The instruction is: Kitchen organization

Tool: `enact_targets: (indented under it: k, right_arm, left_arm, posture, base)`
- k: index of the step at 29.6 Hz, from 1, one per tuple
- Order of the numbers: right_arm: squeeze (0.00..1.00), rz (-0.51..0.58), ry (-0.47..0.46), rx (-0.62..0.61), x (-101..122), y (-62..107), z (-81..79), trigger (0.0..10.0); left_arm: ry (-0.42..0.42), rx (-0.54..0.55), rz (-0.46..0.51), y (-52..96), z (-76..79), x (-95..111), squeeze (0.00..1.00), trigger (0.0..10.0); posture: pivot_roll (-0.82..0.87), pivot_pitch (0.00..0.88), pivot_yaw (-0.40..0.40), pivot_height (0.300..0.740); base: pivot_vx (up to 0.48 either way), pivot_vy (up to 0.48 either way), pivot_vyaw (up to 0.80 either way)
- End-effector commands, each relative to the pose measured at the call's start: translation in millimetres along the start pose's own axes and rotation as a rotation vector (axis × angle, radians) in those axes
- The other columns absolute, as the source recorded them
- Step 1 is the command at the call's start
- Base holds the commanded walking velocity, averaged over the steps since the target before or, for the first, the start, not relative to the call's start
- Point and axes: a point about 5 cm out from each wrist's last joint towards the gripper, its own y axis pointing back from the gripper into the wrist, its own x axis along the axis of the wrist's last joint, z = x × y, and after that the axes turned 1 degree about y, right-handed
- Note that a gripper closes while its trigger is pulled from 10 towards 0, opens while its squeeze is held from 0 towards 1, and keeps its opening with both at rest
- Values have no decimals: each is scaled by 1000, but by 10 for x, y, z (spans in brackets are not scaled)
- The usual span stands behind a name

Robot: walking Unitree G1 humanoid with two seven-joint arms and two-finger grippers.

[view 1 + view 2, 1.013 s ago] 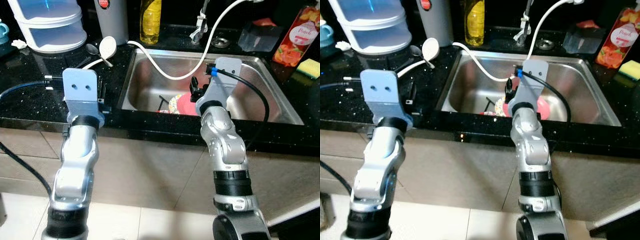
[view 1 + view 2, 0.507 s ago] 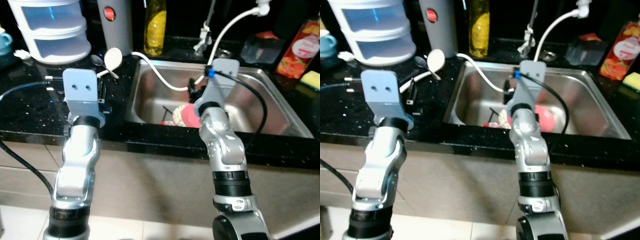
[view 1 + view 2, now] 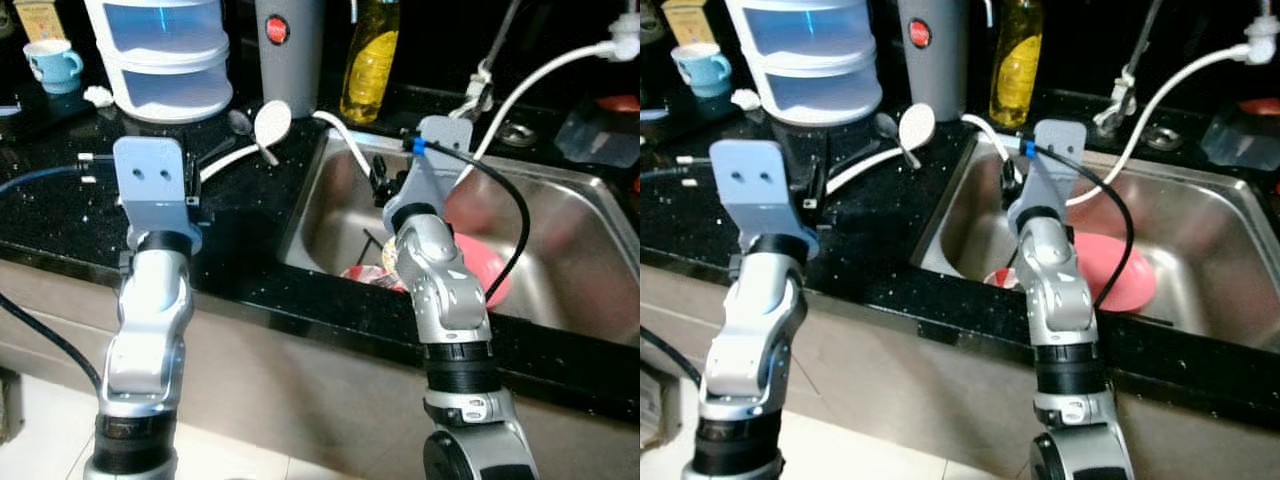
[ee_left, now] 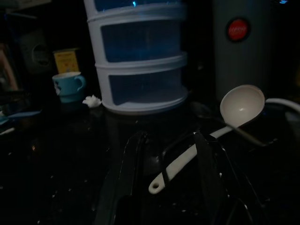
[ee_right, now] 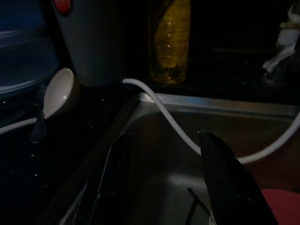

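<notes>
On the black speckled countertop (image 3: 60, 200) left of the stainless steel sink (image 3: 560, 215), a small pale blue mug (image 3: 52, 62) stands at the far corner, farthest from the sink. Nearer the sink sits a stacked white plastic drawer unit with translucent blue fronts (image 3: 165, 50), then a tall grey cylindrical canister with a red round button (image 3: 290, 40). In front of these, the left gripper (image 4: 166, 180) hovers well above the counter, its two black fingers spread, with the handle of a white plastic ladle (image 3: 262, 130) lying on the counter beyond and below them; a small metal spoon (image 3: 245, 125) lies beside the ladle's bowl, close to the sink's left rim. A yellow bottle of oil (image 3: 372, 55) stands behind that rim.

Over the sink's left half the right gripper (image 5: 161, 183) is likewise spread and holds nothing. A white flexible hose (image 3: 540, 85) drapes across the basin, and a pink round bowl (image 3: 1110, 275) rests on the sink floor with a patterned dish (image 3: 372, 276), partly hidden by the arm.

The risks, as I judge them: closing on the thin ladle handle off-centre could make it pivot and knock the spoon into the sink, and the right arm reaching for the bowl could snag the hose or its own black cable (image 3: 510, 215).
</notes>
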Motion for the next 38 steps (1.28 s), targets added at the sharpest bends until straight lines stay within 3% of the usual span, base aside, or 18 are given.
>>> enact_targets:
  k: [1,18,25,27,31,32,33,35,38]
  right_arm:
    - [0,-10,4,-11,-28,-1,27,10000]
    - [0,-12,6,-5,-37,-3,18,10000]
    - [0,-14,11,-9,-42,8,24,10000]
    - [0,-14,27,-21,-28,-10,83,10000]
    - [0,-15,53,-4,26,-76,140,10000]
    - [0,-38,132,77,89,-179,149,10000]
    - [0,-45,154,98,104,-208,150,10000]
    - [0,-44,149,112,132,-243,143,10000]
    - [0,-61,64,180,260,-382,22,10000]
  left_arm:
    - [7,-10,-17,7,30,-25,0,10000]
    - [22,-12,-44,4,33,-59,0,10000]
    - [29,7,-132,-11,-9,-152,0,10000]
    - [41,107,-263,-85,-239,-265,0,10000]
    - [19,160,-306,-172,-422,-296,0,10000]
    - [12,190,-328,-286,-581,-298,0,10000]
    - [11,195,-335,-316,-619,-296,0,10000]
    - [6,198,-334,-349,-654,-283,0,10000]
    - [15,142,-317,-476,-729,-193,0,10000]
  posture:
    - [134,0,-27,740]
    - [133,0,-27,740]
    - [123,0,-18,740]
    - [122,0,-14,740]
    - [124,0,-13,740]
    - [121,0,-14,740]
    - [121,0,-14,740]
    - [118,0,-16,740]
    - [119,14,-23,740]
  base:
    - [0,0,0]
    - [0,0,0]
    - [0,0,0]
    - [0,0,0]
    - [0,0,0]
    - [0,0,0]
    - [0,0,0]
    - [0,0,0]
    - [0,0,0]
